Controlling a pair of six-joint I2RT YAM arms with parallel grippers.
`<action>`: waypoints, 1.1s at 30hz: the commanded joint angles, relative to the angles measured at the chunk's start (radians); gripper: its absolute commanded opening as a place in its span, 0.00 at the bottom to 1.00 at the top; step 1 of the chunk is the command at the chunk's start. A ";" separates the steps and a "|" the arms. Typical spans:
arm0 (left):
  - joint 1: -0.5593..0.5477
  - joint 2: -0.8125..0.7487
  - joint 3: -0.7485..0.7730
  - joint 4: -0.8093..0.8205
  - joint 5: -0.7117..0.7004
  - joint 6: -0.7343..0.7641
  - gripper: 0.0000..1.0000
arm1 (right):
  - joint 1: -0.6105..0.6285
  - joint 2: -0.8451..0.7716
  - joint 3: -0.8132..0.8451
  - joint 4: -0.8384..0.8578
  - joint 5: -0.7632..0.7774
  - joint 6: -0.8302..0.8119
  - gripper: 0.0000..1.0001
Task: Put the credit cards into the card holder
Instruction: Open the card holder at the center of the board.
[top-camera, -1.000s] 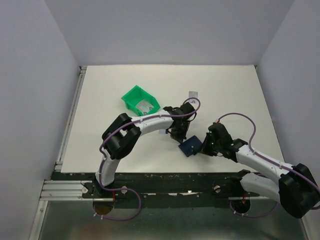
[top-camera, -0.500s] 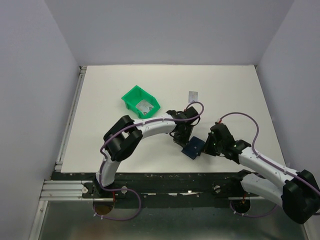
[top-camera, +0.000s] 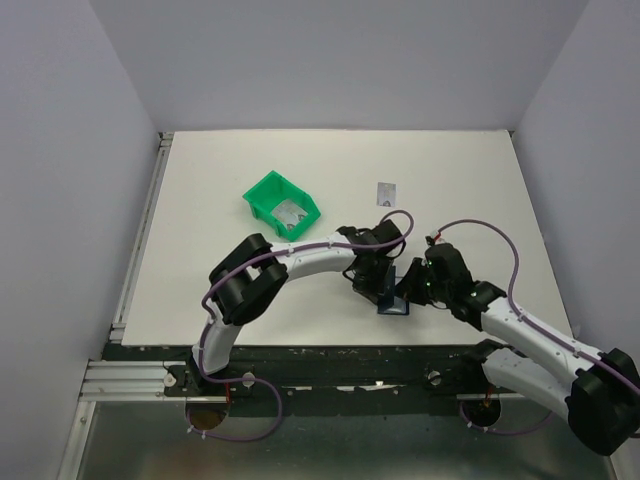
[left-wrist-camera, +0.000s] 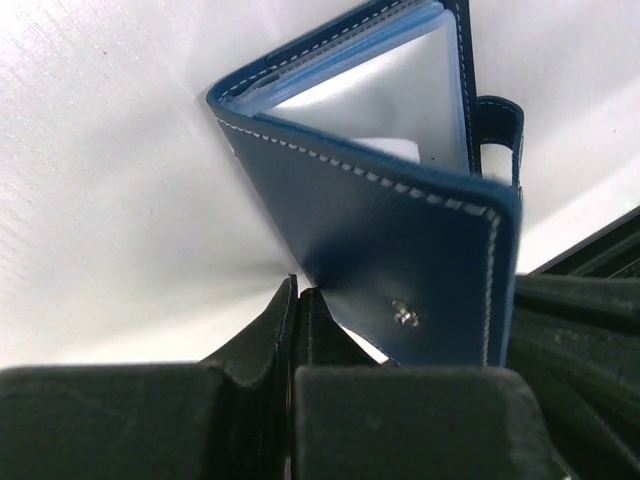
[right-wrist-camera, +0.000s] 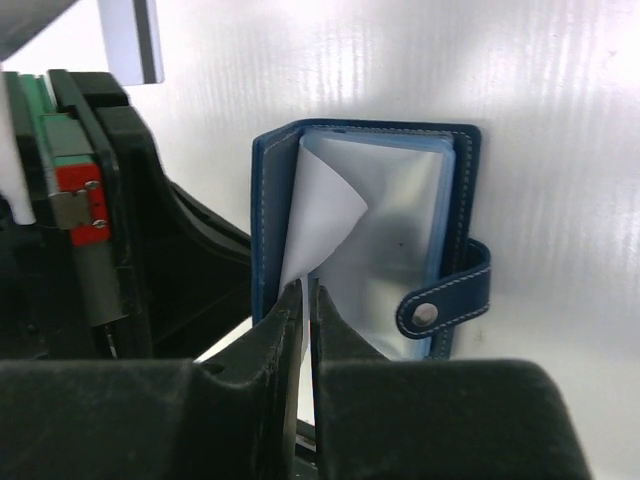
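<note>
A white worktop (top-camera: 220, 290) is enclosed on three sides by plain pale grey walls (top-camera: 330, 60). Two arms, one green bin (top-camera: 262, 190) and one card holder (top-camera: 391, 298) are counted on it. One credit card (top-camera: 386, 191) is seen lying flat towards the far side, well apart from the holder. It is pale grey, with a black stripe shown in the right wrist view. A second pale flat piece (top-camera: 290, 211) lies inside the bin, but it is too small to be named.

The card holder stands open near the front edge, between the two grippers. It is made of dark navy leather edged with white stitching. Clear plastic sleeves (left-wrist-camera: 400, 100) are fanned inside, a small metal stud (left-wrist-camera: 404, 313) is set in the cover, and a snap tab (right-wrist-camera: 445, 300) is folded round one edge.

The left gripper (left-wrist-camera: 294, 292) is clenched, its tips set against the lower corner of the cover. Whether that corner is pinched cannot be told. The right gripper (right-wrist-camera: 306, 290) is closed on one curled sleeve of the holder.
</note>
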 joint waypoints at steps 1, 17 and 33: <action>-0.003 -0.002 -0.013 0.021 0.016 0.001 0.02 | 0.000 0.023 -0.007 0.105 -0.093 -0.016 0.16; 0.019 -0.088 -0.174 0.233 0.065 0.011 0.01 | 0.002 0.187 -0.080 0.348 -0.222 -0.005 0.15; 0.029 -0.165 -0.239 0.222 -0.005 0.041 0.00 | 0.002 0.331 -0.070 0.382 -0.170 0.009 0.15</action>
